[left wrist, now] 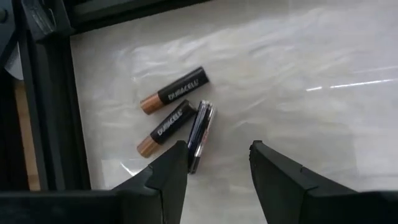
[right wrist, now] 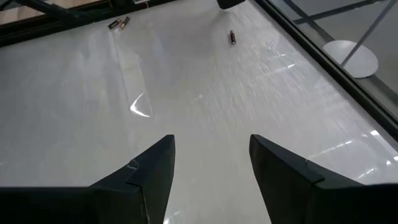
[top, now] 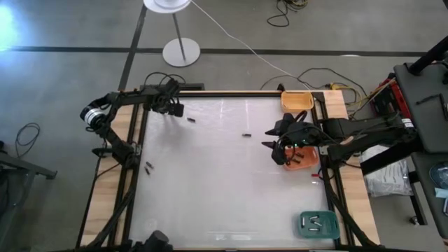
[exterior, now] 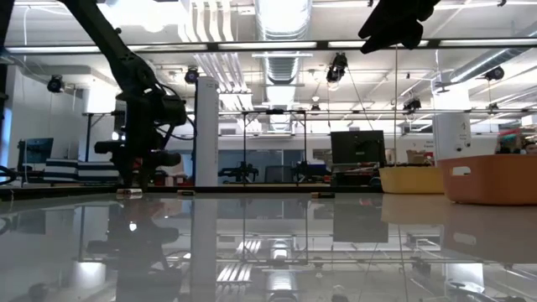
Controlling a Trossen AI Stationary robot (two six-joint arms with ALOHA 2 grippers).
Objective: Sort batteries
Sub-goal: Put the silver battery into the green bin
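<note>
Three batteries lie close together by the table's dark frame: two black and copper ones (left wrist: 174,87) (left wrist: 165,127) and a silvery dark one (left wrist: 200,134). My left gripper (left wrist: 217,152) stands open just short of them, holding nothing. In the high view the left gripper (top: 175,110) is at the table's far left corner, with a single battery (top: 190,120) beside it. Another battery (top: 246,135) lies mid-table, and a small cluster (top: 148,166) sits at the left edge. My right gripper (top: 278,145) hovers open and empty (right wrist: 211,146) at the left rim of an orange tray (top: 305,165).
A second orange tray (top: 297,101) stands at the far right corner. A green tray (top: 329,222) with a few batteries sits at the near right corner. A dark frame rims the white table. Cables and a lamp base lie beyond the far edge.
</note>
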